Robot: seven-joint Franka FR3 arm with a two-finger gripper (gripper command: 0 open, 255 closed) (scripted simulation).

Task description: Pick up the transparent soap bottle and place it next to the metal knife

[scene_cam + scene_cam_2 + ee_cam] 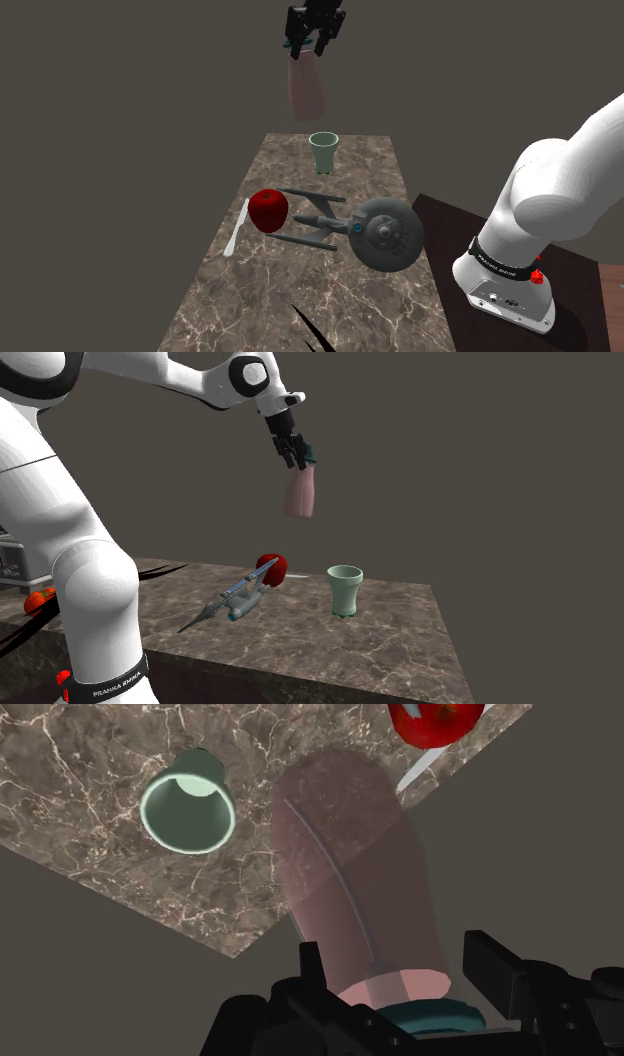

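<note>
We see the end effector (307, 47) high above the surface (250, 310), and its two fingers pinch the teal cap end of the soap bottle (307, 92). The bottle is pinkish and see-through; it hangs down under the end effector and touches nothing else. Well below the end effector a pale green cup (323, 152) stands near the edge of the surface. Farther from the end effector lie a red apple (268, 210), a grey model spaceship (375, 232) and a white knife (237, 228), which is just beside the apple.
</note>
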